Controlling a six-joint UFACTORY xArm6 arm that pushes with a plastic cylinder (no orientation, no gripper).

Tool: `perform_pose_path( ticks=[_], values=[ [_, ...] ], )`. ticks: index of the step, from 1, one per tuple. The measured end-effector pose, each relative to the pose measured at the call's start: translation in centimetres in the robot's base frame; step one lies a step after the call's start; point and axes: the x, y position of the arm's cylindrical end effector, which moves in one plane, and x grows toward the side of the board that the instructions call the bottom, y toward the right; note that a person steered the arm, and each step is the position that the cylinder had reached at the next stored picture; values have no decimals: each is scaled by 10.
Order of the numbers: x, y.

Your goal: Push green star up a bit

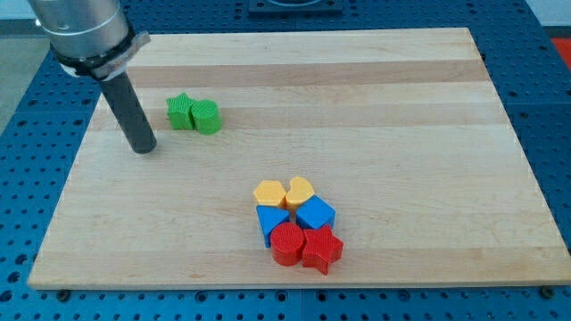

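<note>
A: Where is the green star [180,111]?
B: Near the surface's [375,107] left edge, touching a green block [206,117]. Bare wood lies above it.
A: And my tip [143,149]?
B: Down-left of the star, apart. No hand here, just a rod.

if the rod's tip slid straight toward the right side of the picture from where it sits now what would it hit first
Probably nothing: my tip sits left of and below the green star block and its neighbour, the rounded green block, so it would likely pass beneath both, though depth is uncertain.
</note>
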Motion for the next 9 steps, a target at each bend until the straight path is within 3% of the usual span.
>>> perform_pose_path(
  ticks=[2,3,5,7,9],
  values=[
    [-32,81],
    [-34,88],
    [3,77],
    [-20,13],
    [-37,3]
  ],
)
